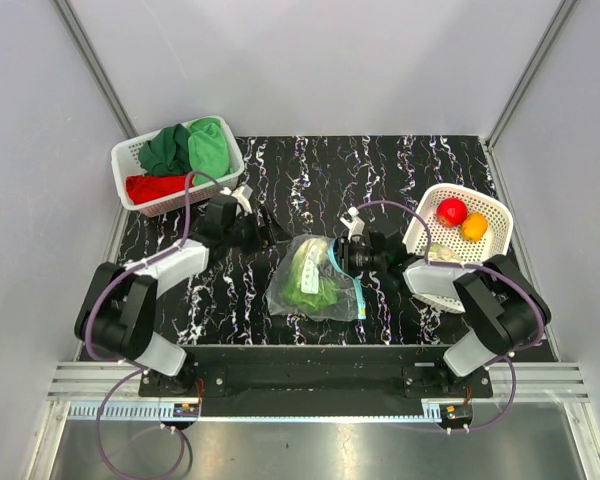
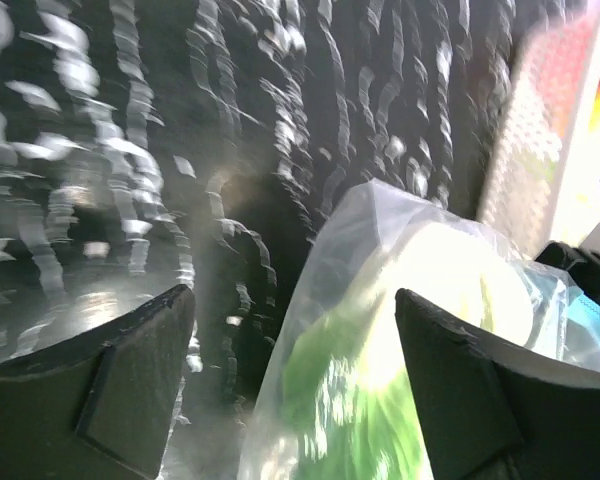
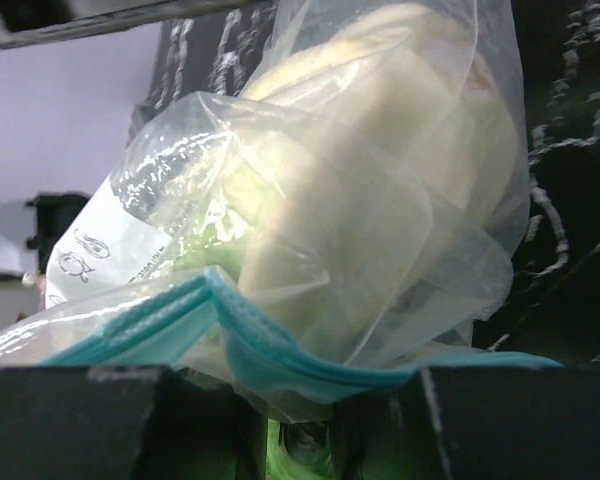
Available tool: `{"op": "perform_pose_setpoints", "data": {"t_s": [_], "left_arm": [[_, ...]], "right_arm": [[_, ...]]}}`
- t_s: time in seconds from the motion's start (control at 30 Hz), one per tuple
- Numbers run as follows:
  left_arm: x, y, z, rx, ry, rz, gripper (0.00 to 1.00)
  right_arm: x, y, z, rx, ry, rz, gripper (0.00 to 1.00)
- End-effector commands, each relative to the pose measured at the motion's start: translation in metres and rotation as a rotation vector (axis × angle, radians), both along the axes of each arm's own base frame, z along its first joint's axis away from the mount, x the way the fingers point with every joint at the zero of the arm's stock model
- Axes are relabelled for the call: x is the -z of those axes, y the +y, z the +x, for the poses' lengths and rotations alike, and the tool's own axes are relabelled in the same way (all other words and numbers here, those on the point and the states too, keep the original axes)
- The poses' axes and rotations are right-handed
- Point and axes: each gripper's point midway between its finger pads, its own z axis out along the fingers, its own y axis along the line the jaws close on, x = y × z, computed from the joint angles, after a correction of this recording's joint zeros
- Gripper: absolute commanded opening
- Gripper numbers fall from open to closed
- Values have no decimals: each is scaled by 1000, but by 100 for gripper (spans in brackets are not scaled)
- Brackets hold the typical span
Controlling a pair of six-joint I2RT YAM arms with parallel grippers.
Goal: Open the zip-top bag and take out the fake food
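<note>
Your right gripper is meeting the teal strip of the clear, crinkly zip-top bag, clamp unclear; your left gripper is hovering wide-open, ready to pull.

The clear, crumpled zip-top bag lies mid-worktop, its teal zip strip to the right. It holds one leafy vegetable piece with pale stalks and green leaves. The red piece and orange piece sit in the white basket.

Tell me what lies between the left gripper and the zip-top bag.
Nothing but a short stretch of bare black marbled tabletop; the top view shows it between the left gripper and the zip-top bag.
</note>
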Motion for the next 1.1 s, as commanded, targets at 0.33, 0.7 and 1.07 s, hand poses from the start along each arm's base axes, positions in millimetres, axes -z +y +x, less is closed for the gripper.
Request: {"op": "perform_pose_setpoints", "data": {"t_s": [0.33, 0.7, 1.07], "left_arm": [[-36, -55, -44, 294, -83, -472, 73], [-20, -19, -7, 70, -98, -162, 0], [-21, 53, 25, -370, -109, 38, 0]], "right_arm": [[-46, 6, -28, -182, -73, 206, 22], [-41, -9, -25, -84, -72, 81, 10], [-29, -41, -56, -11, -60, -15, 0]]}}
